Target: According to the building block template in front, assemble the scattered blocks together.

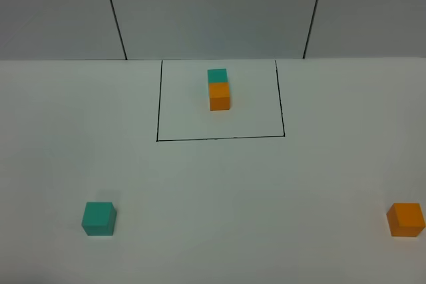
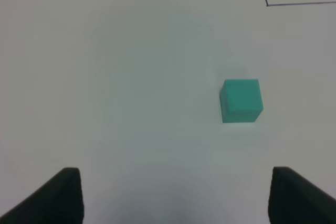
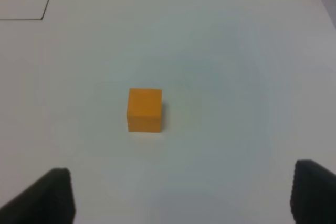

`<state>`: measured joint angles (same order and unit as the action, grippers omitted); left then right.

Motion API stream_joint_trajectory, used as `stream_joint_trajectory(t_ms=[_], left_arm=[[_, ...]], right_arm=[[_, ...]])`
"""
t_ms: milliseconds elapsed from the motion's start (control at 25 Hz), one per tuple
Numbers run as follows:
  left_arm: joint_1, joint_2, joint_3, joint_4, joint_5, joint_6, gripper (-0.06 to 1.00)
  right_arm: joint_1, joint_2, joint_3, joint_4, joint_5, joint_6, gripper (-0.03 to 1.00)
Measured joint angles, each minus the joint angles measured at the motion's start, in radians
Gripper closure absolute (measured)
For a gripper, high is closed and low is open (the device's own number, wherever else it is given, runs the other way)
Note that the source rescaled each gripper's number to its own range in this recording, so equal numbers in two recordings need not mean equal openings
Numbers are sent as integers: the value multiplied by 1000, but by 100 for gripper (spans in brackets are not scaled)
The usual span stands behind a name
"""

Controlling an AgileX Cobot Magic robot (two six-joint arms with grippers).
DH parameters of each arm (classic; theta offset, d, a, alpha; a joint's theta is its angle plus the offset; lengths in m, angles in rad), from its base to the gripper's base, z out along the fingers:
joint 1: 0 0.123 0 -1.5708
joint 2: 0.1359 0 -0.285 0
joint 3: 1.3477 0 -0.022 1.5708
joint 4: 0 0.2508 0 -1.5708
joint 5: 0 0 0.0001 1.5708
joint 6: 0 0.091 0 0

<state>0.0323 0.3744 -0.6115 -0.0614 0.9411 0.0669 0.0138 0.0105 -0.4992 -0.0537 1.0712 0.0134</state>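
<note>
The template, a teal cube joined to an orange cube, sits inside a black drawn rectangle at the table's far middle. A loose teal cube lies at the near left, also seen in the left wrist view as the teal cube. A loose orange cube lies at the near right, shown too as the orange cube. My left gripper is open above the table, short of the teal cube. My right gripper is open, short of the orange cube. Neither arm shows in the high view.
The white table meets a grey panelled wall at the back. A corner of the black rectangle shows in each wrist view.
</note>
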Motion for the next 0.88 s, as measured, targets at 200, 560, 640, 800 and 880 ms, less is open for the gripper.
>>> stream_joint_trajectory(t_ms=[200,560,640,800,880], left_arm=[[0,239,-134,-2,7,-5,32],[-28,724,-246,-83,21,-21,32],[-73,829,-249,-68,1,-22,32],[-176,1010,-252,6,-62,-77,32],[-211,1083,-254,52,-88,-108,30]], right_arm=[[0,0,0,0,0,0,27],[0,0,0,0,0,0,27],[0,0,0,0,0,0,27],[0,0,0,0,0,0,27],[0,0,0,0,0,0,27]])
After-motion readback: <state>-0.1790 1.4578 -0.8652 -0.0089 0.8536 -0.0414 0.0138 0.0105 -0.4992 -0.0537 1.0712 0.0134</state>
